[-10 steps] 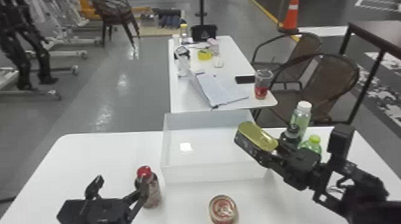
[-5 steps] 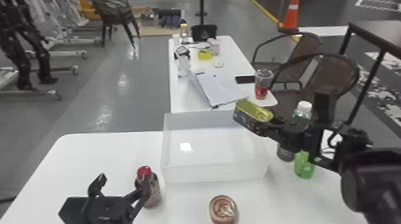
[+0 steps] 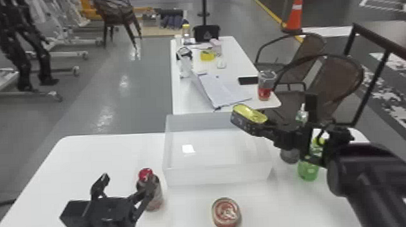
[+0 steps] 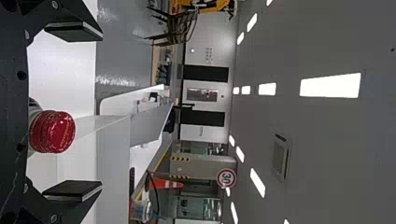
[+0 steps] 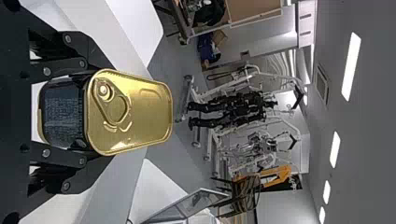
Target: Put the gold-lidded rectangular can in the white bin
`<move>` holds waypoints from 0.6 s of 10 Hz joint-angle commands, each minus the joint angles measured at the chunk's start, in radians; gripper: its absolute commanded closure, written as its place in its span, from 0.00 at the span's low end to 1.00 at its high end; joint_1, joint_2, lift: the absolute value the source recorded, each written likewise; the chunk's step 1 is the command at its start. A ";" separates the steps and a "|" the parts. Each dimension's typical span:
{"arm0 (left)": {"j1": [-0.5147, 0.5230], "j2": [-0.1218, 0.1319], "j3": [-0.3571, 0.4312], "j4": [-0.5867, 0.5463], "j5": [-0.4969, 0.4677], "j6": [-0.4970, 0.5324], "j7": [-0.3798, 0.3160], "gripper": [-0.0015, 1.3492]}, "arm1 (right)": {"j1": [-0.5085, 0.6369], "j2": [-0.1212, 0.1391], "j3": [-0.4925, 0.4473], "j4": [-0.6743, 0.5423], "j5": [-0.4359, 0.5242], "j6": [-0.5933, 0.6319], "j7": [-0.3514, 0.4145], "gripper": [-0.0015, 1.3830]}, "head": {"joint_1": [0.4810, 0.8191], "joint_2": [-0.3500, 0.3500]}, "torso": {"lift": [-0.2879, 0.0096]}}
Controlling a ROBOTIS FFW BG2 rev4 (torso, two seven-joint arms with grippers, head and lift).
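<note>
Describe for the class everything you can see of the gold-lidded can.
The gold-lidded can is rectangular with rounded corners and looks like metal. Its shiny lid is closed, with a raised rim and a ring pull near one end; the side is dark, with fine pale print. It is held between the fingers of the right gripper, lid up but tilted, raised near the far right corner of the white bin. Whether it is over the bin's inside is hard to tell.
</note>
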State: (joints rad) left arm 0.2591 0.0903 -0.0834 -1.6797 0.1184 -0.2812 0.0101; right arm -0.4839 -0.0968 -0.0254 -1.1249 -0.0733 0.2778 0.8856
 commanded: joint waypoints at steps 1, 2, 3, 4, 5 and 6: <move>-0.003 0.008 -0.006 0.002 0.009 0.002 0.001 0.13 | -0.021 0.005 0.024 0.096 -0.010 -0.026 0.001 0.79 | 0.20 0.50 | 0.63; -0.003 0.008 -0.006 0.002 0.012 0.007 0.001 0.13 | -0.025 0.008 0.033 0.125 -0.010 -0.025 0.001 0.79 | 0.20 0.50 | 0.63; -0.001 0.008 -0.004 0.002 0.014 0.010 -0.001 0.13 | -0.027 0.009 0.041 0.143 -0.006 -0.017 0.003 0.79 | 0.20 0.50 | 0.63; -0.001 0.008 -0.004 0.002 0.015 0.013 -0.001 0.13 | -0.028 0.009 0.045 0.149 0.007 0.000 0.001 0.79 | 0.20 0.50 | 0.63; -0.001 0.008 -0.006 0.002 0.015 0.014 -0.001 0.13 | -0.028 0.011 0.045 0.155 0.015 0.004 0.001 0.79 | 0.20 0.50 | 0.63; -0.001 0.008 -0.006 0.002 0.015 0.016 -0.001 0.13 | -0.028 0.011 0.045 0.158 0.015 0.004 0.001 0.79 | 0.20 0.50 | 0.63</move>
State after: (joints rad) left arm 0.2577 0.0982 -0.0888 -1.6782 0.1334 -0.2664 0.0095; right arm -0.5121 -0.0861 0.0198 -0.9686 -0.0596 0.2812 0.8866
